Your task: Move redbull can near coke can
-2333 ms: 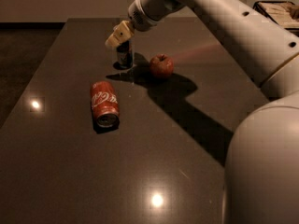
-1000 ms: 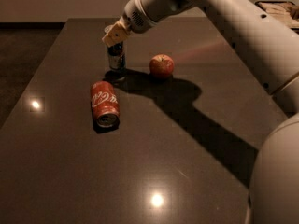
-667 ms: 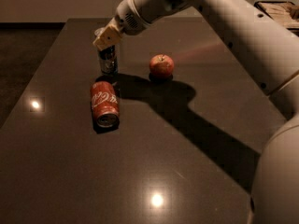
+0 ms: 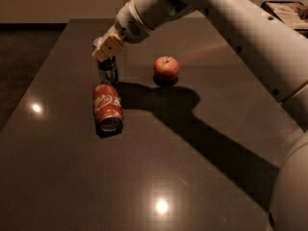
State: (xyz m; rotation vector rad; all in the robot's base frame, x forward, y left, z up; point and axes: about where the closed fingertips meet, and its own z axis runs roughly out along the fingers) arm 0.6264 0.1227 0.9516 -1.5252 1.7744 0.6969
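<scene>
The coke can (image 4: 108,107), red with white script, lies on its side on the dark table (image 4: 144,177), its silver end toward me. The redbull can (image 4: 108,71), slim and dark, stands upright just behind the coke can's far end, almost touching it. My gripper (image 4: 107,48) comes in from the upper right and is shut on the top of the redbull can. The can's top is hidden by the tan fingers (image 4: 109,45).
A red apple (image 4: 166,68) sits to the right of the two cans. The arm's shadow runs across the table toward the right. A cluttered surface (image 4: 286,11) shows at the far upper right, beyond the table edge.
My gripper has carried the redbull can left and toward me, from beside the apple to just behind the coke can. The coke can and apple have not moved.
</scene>
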